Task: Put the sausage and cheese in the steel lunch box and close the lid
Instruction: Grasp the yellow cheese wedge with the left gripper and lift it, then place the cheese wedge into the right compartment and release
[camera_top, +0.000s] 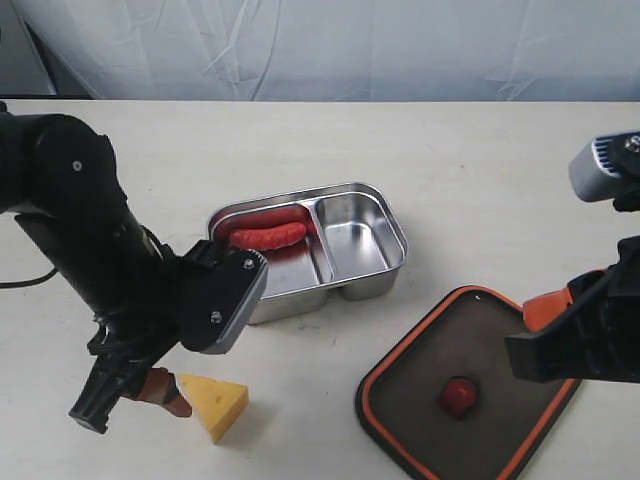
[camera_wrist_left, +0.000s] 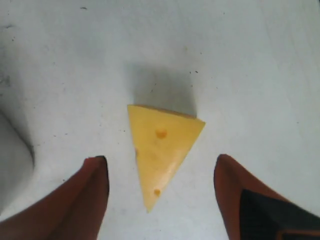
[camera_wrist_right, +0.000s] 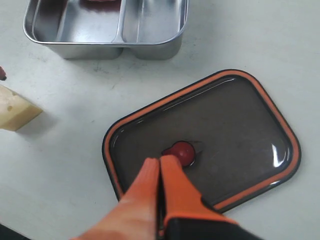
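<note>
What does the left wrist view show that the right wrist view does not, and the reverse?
Only left wrist: the left gripper, open, a finger on each side of the cheese. Only right wrist: the right gripper, shut, over the lid. Both: the steel lunch box (just a corner in the left wrist view), the cheese, whole in the left wrist view, cut off at the edge in the right, and the table.

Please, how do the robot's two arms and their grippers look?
Both arms are black: the left arm has rounded matte links with small screws and a thin black cable beside it; the right arm looks blocky. The left gripper and right gripper have tapered orange jaws.
</note>
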